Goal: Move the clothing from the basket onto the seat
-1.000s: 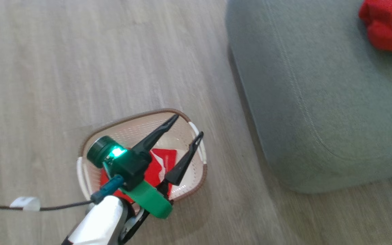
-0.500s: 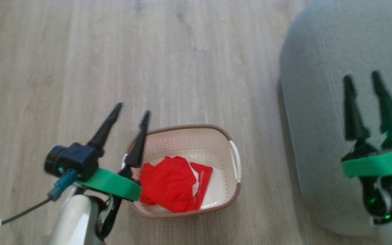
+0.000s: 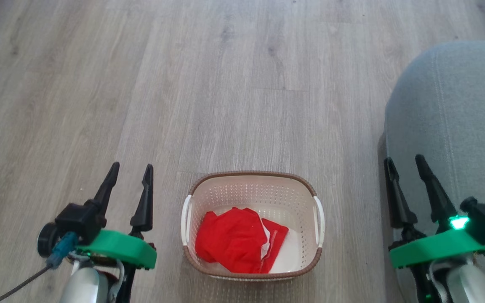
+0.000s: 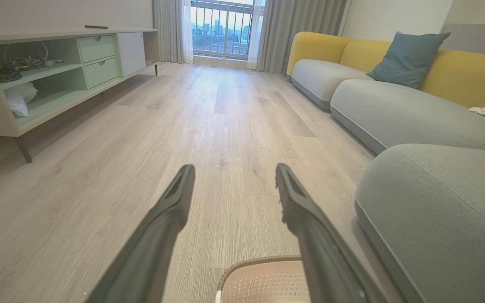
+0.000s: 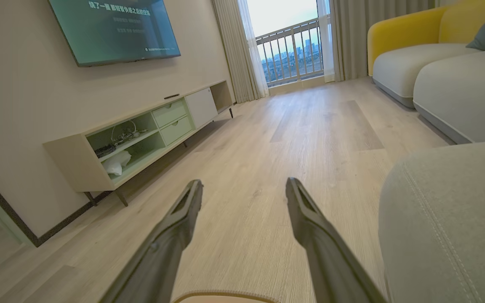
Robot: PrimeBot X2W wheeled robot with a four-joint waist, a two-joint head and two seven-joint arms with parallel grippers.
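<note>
Red clothing (image 3: 232, 240), crumpled, white panel showing, lying in cream brown-rimmed basket (image 3: 251, 191) toward its near-left corner. Upright on floor, near but clear of rounded corner of grey seat (image 3: 449, 118).

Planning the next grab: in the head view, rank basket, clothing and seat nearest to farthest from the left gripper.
1. The basket, just right of the left gripper.
2. The clothing, inside it.
3. The seat, far right.
</note>
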